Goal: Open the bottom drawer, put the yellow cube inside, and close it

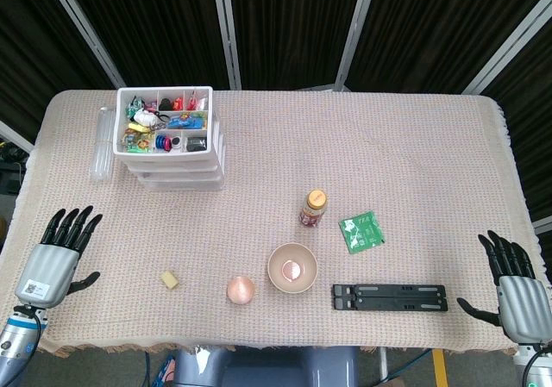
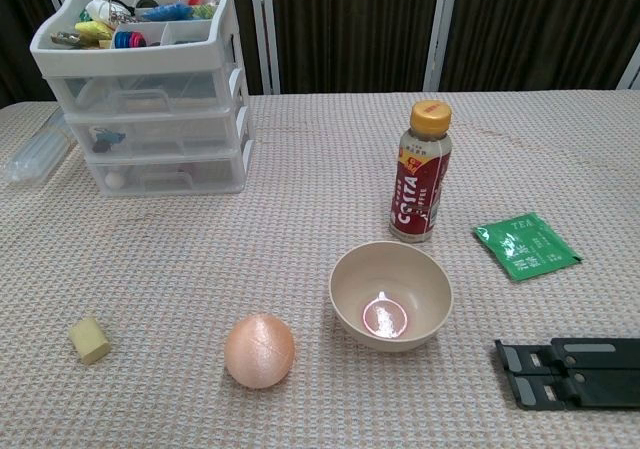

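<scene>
My left hand (image 1: 59, 253) spread, empty, nearer drawer unit (image 1: 171, 141) far-left; bottom drawer (image 2: 168, 174) shut; right hand (image 1: 517, 282) spread, far.

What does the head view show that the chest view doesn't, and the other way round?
Only the head view shows the left hand and right hand, both open, at the table's near corners. The chest view shows the drawer unit's fronts more clearly, with the bottom drawer shut. Both show the yellow cube, pink ball, bowl and bottle.
</scene>
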Available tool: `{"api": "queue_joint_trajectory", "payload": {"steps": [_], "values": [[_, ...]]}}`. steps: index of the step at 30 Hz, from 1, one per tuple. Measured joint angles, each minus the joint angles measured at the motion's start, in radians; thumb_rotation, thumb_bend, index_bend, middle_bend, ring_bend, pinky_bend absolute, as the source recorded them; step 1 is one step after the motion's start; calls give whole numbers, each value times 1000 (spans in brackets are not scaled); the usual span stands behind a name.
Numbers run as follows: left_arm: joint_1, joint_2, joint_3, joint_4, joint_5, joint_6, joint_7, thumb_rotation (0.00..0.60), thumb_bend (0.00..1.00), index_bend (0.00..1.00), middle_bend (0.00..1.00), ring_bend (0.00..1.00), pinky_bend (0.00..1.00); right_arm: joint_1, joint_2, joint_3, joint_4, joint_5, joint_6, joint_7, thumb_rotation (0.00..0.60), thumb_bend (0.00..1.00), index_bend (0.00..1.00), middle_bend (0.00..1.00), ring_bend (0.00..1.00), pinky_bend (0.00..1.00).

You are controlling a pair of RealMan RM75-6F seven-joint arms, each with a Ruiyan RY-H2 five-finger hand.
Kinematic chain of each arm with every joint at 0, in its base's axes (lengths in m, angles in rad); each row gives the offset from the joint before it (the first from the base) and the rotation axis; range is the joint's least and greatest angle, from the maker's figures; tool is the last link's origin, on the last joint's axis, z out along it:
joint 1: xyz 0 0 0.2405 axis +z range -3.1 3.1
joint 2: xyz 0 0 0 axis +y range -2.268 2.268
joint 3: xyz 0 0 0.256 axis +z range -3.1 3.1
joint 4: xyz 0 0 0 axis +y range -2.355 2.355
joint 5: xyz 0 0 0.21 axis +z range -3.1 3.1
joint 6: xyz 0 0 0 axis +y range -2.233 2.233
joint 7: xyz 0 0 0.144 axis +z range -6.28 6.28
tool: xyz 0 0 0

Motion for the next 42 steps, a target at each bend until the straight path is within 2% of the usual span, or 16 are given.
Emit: {"api": "queue_joint_trajectory", "payload": {"steps": [17,18,21,22,24,26,29,32,35,40,42], "values": [[-1,-4,1,-5,-9,-11,10,600,0,0,0,0,0,4,-1,0,0,7,-12,1,600,0,20,0,0,0],[-1,-4,1,-5,-11,-13,9,600,10,0,0,0,0,5,-1,1,0,8,-12,0,600,0,21,0,0,0],[-4,-4,-3,-6,-17,-17,6,600,144,0,1,1,24,7,-4,1,-1,9,-17,-1,600,0,24,0,0,0],[-5,-4,-5,-7,-18,-18,5,600,212,0,49,44,90,7,-4,1,-1,11,-19,-1,600,0,25,0,0,0],[-9,-6,-8,-8,-19,-20,0,600,334,0,273,256,285,7,-4,1,0,16,-21,0,600,0,26,0,0,0],[-16,-11,-18,-8,-18,-20,-5,600,480,0,603,555,478,6,-2,4,0,22,-19,6,600,0,28,0,0,0],[-35,-29,-34,-3,-18,-28,-8,600,619,0,818,740,589,5,0,3,-3,21,-19,12,600,0,30,0,0,0],[-52,-46,-45,-4,-38,-62,-18,600,707,0,893,813,644,6,0,1,-5,15,-20,12,600,0,32,0,0,0],[-71,-66,-58,-15,-89,-118,-35,600,733,0,912,842,673,5,1,0,-5,15,-18,11,600,0,34,0,0,0],[-111,-93,-97,-73,-250,-244,-69,600,759,0,925,858,686,5,2,1,-5,15,-18,12,600,0,38,0,0,0],[-130,-100,-119,-107,-344,-301,-83,600,787,0,926,861,690,5,2,1,-5,14,-19,13,600,0,43,0,0,0]]}}
